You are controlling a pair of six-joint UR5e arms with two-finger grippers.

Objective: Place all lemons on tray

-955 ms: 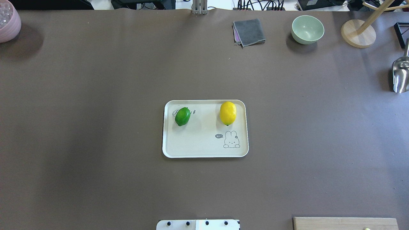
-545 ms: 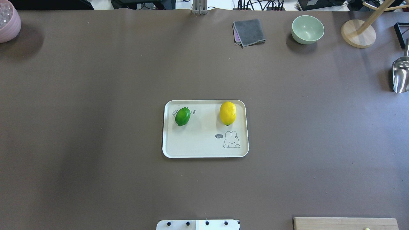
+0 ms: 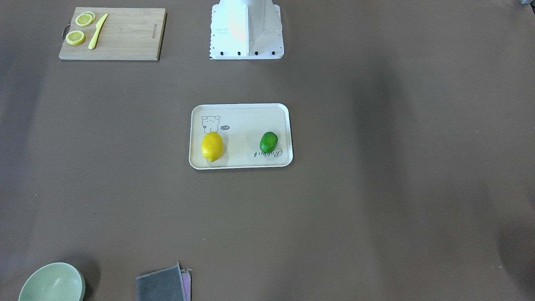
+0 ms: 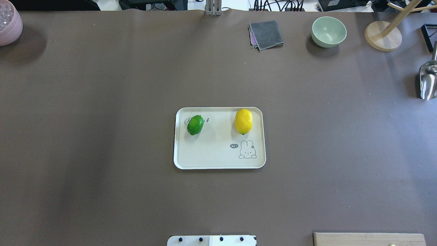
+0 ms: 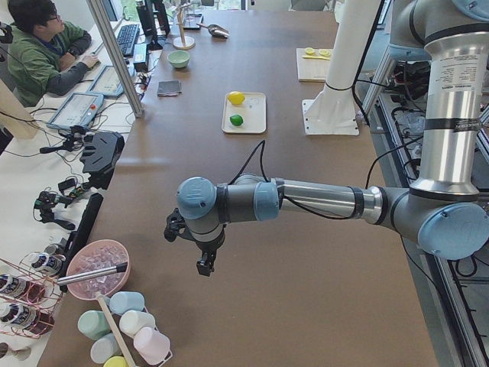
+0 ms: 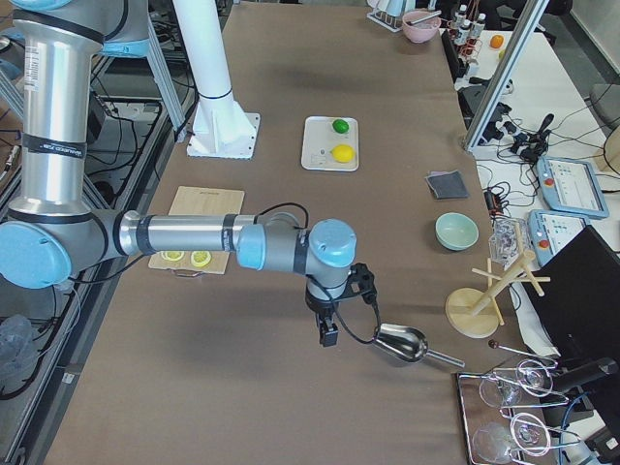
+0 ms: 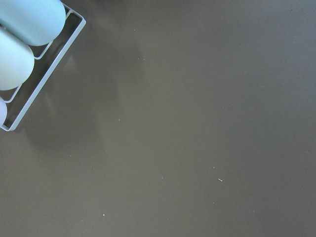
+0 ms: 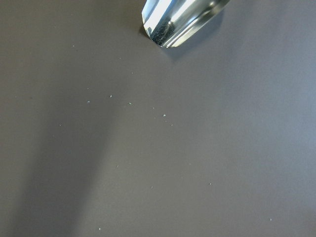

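Unchanged from a second ago: yellow lemon (image 4: 243,121) and green lemon (image 4: 195,124) lying apart on the tray (image 4: 211,152), mid-counter. Judged done, no fruit left to carry. Parked over bare counter: left gripper (image 5: 205,264) near the left end, right gripper (image 6: 329,332) near the right end by a scoop (image 6: 399,344); both holding nothing, impossible to tell how far open. Green bowl (image 4: 324,43) by the far edge, empty; pink bowl (image 4: 13,32) in the far left corner, holding clear cubes.

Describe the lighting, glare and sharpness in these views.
Overhead exterior: even light, with the green bowl throwing a soft shadow leftward. Right wrist-mounted: bright glare on the metal scoop. Left wrist-mounted: the pastel cups look slightly soft. Exterior front-facing: broad faint shadow bands cross the table.
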